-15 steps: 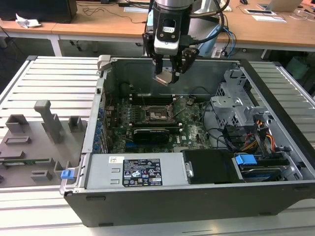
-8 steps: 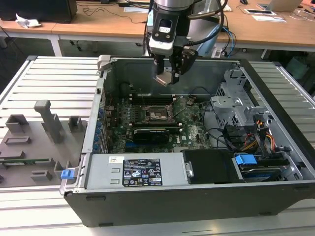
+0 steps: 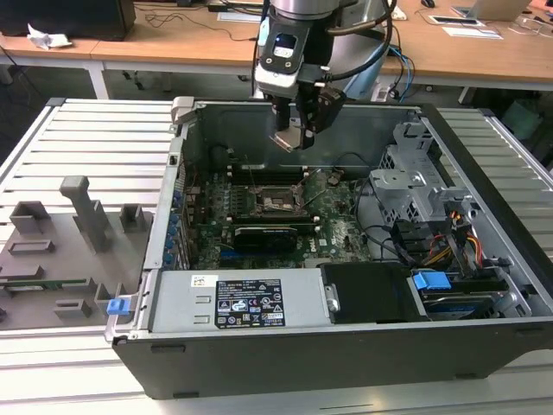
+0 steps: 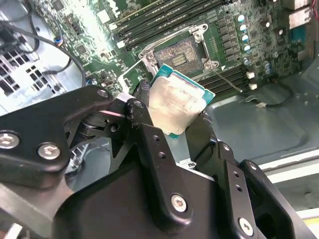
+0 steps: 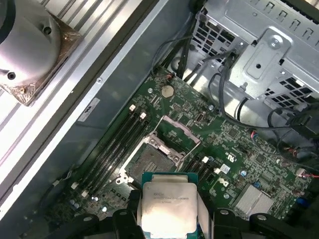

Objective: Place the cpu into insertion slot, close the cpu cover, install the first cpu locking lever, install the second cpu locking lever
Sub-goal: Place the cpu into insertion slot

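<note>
The gripper (image 3: 292, 131) hangs over the open computer case (image 3: 259, 346), its 2 black fingers (image 4: 142, 94) clamped on opposite edges of the cpu (image 4: 182, 97). The chip sits tilted in that grip, silver top showing in both wrist views, in the air above the green motherboard (image 3: 337, 225) and apart from it. Below it, the insertion slot (image 5: 149, 162) lies uncovered, a dark square with a metal rim. The cpu cover (image 5: 182, 130) is swung open just beside the slot. Long black RAM slots (image 5: 117, 144) run alongside the slot. In the exterior view, a black graphics card (image 3: 268, 235) lies on the near side of the slot, and a grey drive cage (image 3: 415, 186) stands toward the exterior view's right.
</note>
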`<action>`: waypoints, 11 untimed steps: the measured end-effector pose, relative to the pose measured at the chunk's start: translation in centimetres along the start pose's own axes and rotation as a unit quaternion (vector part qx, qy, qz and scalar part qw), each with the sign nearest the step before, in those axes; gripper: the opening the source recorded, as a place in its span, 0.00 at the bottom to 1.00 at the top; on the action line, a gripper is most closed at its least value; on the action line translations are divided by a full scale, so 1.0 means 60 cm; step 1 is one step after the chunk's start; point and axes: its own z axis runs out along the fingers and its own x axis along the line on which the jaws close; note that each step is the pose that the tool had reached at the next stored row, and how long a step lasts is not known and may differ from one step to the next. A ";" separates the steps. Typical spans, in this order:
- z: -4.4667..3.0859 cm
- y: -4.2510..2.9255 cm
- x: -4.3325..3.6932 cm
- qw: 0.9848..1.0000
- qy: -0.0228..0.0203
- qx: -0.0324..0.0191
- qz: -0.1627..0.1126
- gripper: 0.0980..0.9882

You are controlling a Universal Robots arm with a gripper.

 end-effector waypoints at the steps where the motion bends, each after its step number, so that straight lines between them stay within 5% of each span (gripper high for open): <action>1: 0.001 0.000 0.000 1.000 -0.002 0.000 0.021 0.49; 11: 0.003 0.000 0.000 0.997 -0.007 -0.001 0.082 0.49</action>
